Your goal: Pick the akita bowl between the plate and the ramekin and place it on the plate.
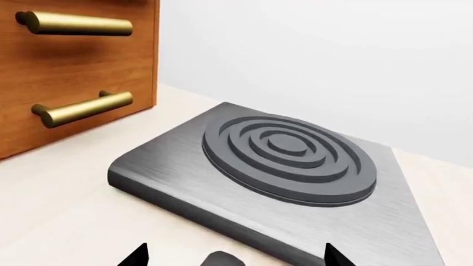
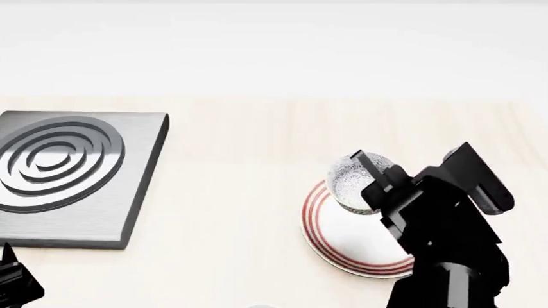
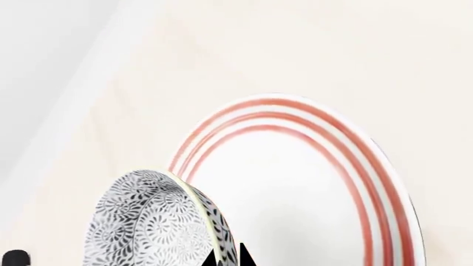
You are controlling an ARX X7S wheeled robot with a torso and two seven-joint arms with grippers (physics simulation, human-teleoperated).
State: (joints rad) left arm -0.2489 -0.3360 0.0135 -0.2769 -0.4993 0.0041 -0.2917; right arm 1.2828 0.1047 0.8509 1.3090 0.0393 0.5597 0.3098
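Observation:
The akita bowl [image 2: 350,183], speckled grey-black outside and paler inside, hangs tilted over the far left rim of the plate [image 2: 355,247]. My right gripper [image 2: 374,168] is shut on its rim. In the right wrist view the bowl [image 3: 152,221] stands on edge, with its wall pinched between the two dark fingertips of the right gripper [image 3: 227,258]. The white plate [image 3: 296,188] with red rings lies flat beneath. My left gripper [image 1: 236,256] is open and holds nothing. It sits low at the near left of the counter [image 2: 13,285]. The ramekin is partly hidden behind my right gripper.
A grey brushed-metal burner slab [image 2: 68,173] with raised concentric rings lies at the left of the pale wooden counter [image 2: 248,167]. Beside the slab [image 1: 288,160], the left wrist view shows wooden drawers [image 1: 74,66] with brass bar handles.

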